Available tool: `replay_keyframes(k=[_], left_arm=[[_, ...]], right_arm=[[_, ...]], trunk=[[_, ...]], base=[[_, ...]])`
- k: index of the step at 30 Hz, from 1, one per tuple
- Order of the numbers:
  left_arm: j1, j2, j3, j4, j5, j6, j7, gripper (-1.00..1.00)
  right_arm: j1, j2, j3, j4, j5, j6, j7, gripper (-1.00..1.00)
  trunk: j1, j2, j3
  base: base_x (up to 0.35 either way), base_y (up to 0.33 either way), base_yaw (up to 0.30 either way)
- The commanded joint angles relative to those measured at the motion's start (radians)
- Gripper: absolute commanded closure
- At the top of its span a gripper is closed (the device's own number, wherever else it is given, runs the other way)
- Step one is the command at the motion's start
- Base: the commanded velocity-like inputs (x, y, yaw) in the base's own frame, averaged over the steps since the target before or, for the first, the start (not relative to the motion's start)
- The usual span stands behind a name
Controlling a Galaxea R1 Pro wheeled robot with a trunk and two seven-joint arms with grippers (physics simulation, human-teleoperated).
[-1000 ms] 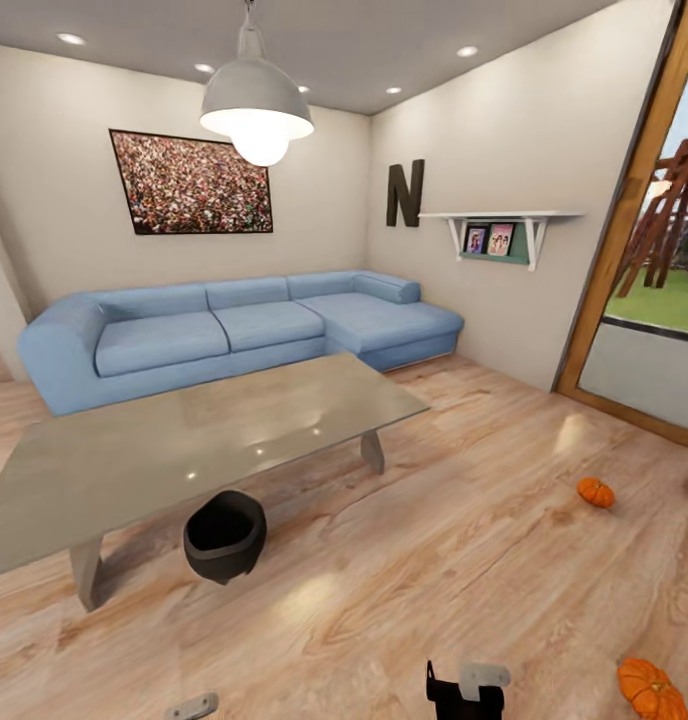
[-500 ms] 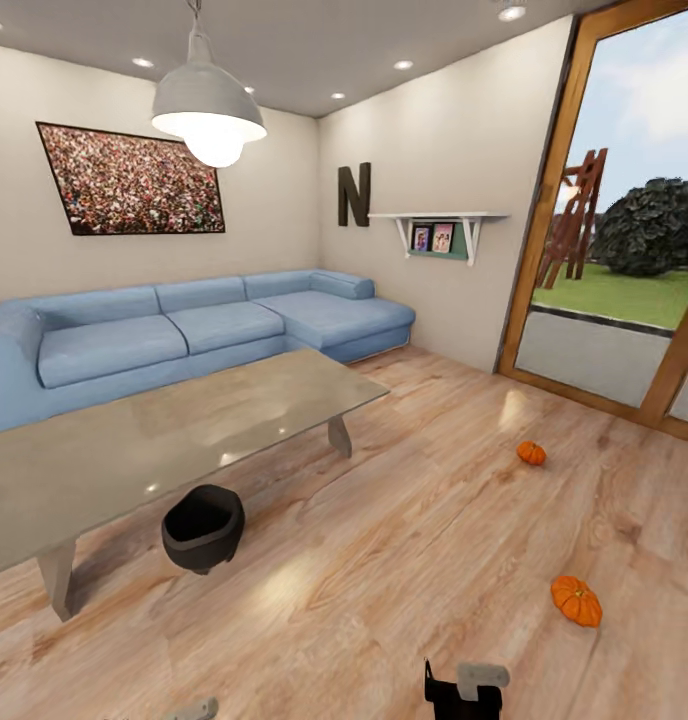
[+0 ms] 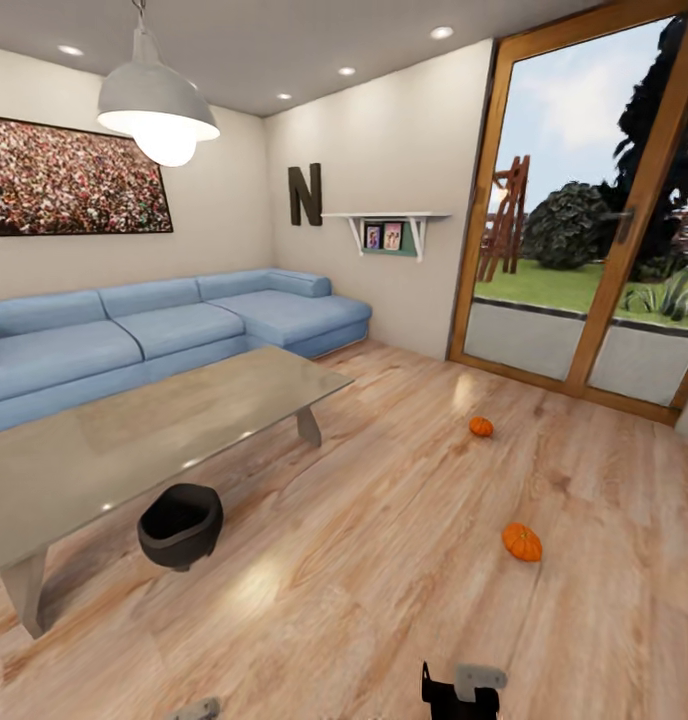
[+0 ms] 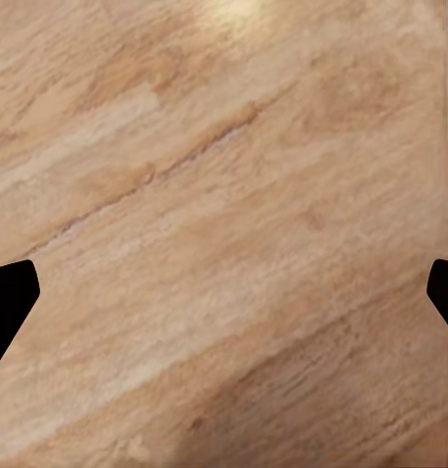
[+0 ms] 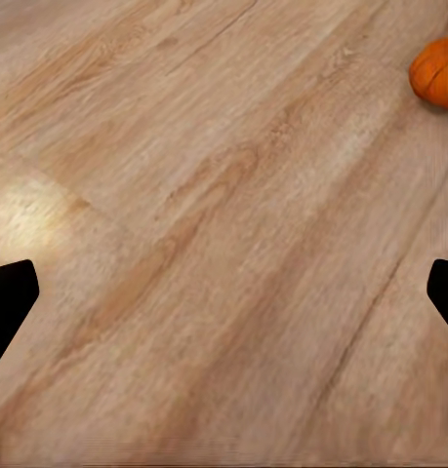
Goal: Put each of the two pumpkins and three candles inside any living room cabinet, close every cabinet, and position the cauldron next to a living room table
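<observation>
From the head view I note, at far left, the blue sofa [image 3: 134, 335] along the wall under the framed picture [image 3: 74, 190], with the pendant lamp [image 3: 156, 105] hanging in front of it. The worktop [image 3: 134, 430], grey and glossy, stands before the sofa, and the black cauldron [image 3: 180, 524] sits on the wood floor [image 3: 384, 600] just beside its near edge, close to one leg. Further right, the two pumpkins lie on the floor, well apart from the worktop: the far pumpkin [image 3: 481, 426] nearer the glazed door [image 3: 594, 230], the near pumpkin [image 3: 522, 542] closer to me. At the bottom edge I see a part of the left arm [image 3: 192, 710] and the right arm's wrist [image 3: 464, 690]. The left wrist view gives only bare floorboards between the left gripper [image 4: 224, 302] fingers, which stand wide with nothing held. The right wrist view adds what the left does not: one pumpkin [image 5: 436, 71] on the floor, far beyond the right gripper [image 5: 224, 302], likewise wide and holding nothing.
</observation>
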Motion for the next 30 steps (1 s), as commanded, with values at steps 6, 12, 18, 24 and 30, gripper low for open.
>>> replay_keyframes(k=[6, 12, 18, 24, 30], left_arm=[[0.000, -0.001, -0.009, 0.000, 0.008, -0.005, 0.003, -1.00], [0.006, 0.000, -0.009, 0.000, 0.006, -0.010, -0.001, -1.00], [0.008, 0.002, -0.009, 0.000, 0.007, -0.021, -0.002, -1.00], [0.008, 0.003, -0.009, 0.000, 0.008, -0.024, 0.000, -1.00], [0.008, 0.004, -0.009, 0.000, 0.009, -0.024, 0.000, -1.00]], right_arm=[[-0.001, 0.000, 0.007, 0.001, -0.010, -0.004, -0.001, -1.00], [-0.001, 0.000, 0.006, 0.001, -0.009, -0.005, -0.001, -1.00], [-0.001, 0.001, 0.007, 0.001, -0.009, -0.003, -0.001, -1.00], [-0.001, 0.001, 0.008, 0.001, -0.010, -0.002, 0.000, -1.00], [-0.001, 0.002, 0.007, 0.002, -0.010, -0.002, 0.015, -1.00]], trunk=[[0.000, 0.000, -0.001], [0.000, 0.000, -0.001], [0.000, 0.000, -0.001], [0.000, 0.000, -0.001], [0.000, 0.000, -0.001]], base=[[-0.026, 0.020, -0.300], [-0.040, 0.021, -0.300], [-0.247, 0.142, -0.300], [-0.292, 0.189, -0.300], [-0.294, 0.204, -0.300]])
